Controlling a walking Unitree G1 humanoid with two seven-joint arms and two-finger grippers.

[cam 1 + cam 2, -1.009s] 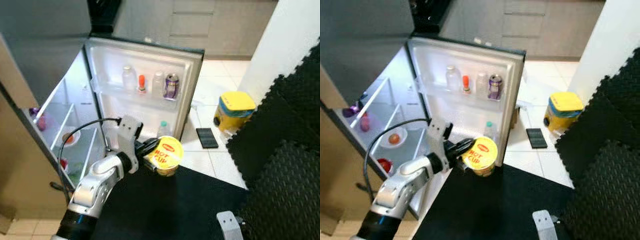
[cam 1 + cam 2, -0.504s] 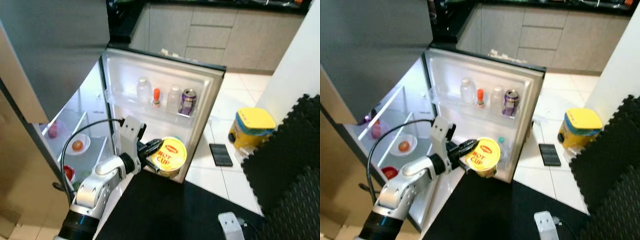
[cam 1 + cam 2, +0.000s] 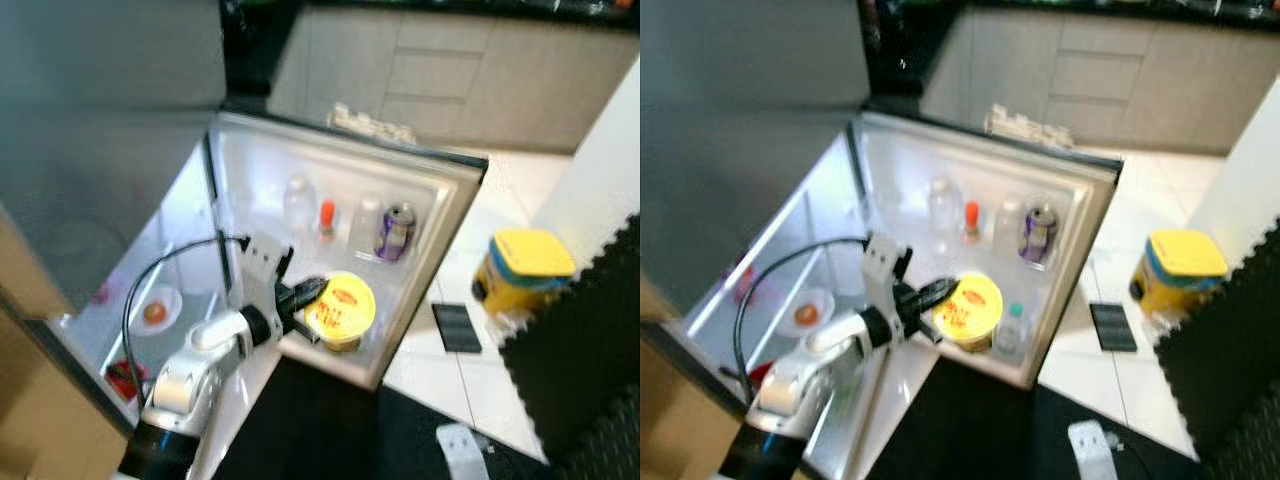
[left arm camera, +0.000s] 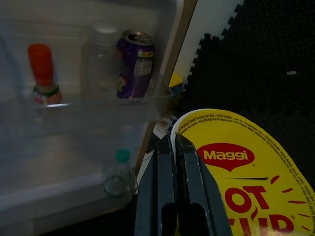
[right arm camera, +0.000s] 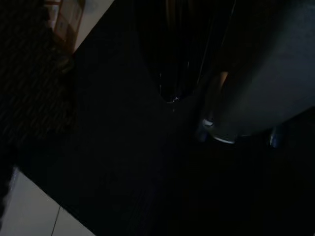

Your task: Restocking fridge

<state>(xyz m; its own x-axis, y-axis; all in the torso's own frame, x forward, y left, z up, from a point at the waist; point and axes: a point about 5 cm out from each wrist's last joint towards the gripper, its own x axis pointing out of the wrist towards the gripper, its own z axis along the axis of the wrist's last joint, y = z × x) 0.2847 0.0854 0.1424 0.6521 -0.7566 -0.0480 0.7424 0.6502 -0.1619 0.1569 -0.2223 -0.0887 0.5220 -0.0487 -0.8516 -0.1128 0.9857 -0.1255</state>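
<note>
- Head views: the noodle cup (image 3: 341, 308) is held clamped by its rim in the left pincer (image 3: 305, 297), in front of the open fridge door (image 3: 440, 240); it is not yet shelved.
- Left wrist view: the door shelf (image 4: 74, 115) is stocked with a purple can (image 4: 136, 65) and a red-capped bottle (image 4: 42, 73).
- Right wrist view: dark; the right pincer's state cannot be told.

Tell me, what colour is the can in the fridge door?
The can is purple with a silver top, seen best in the left wrist view.
</note>
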